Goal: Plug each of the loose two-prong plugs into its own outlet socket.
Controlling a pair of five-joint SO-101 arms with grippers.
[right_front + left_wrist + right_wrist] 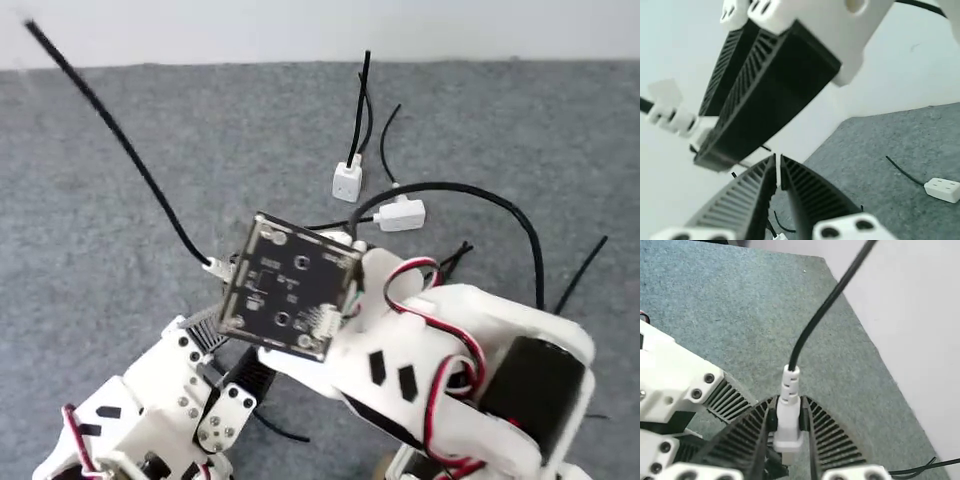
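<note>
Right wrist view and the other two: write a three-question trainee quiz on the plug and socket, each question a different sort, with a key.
1. True or false: the right gripper has its jaws shut on a plug.
2. Fill the blank: the cord running from that plug is ____ in colour.
3. Choose one: in the left wrist view, the socket is A) lying on the carpet, B) clamped between jaws, C) hanging in the air by a wire.

Key: 1 true; 2 black; 3 A.
</note>
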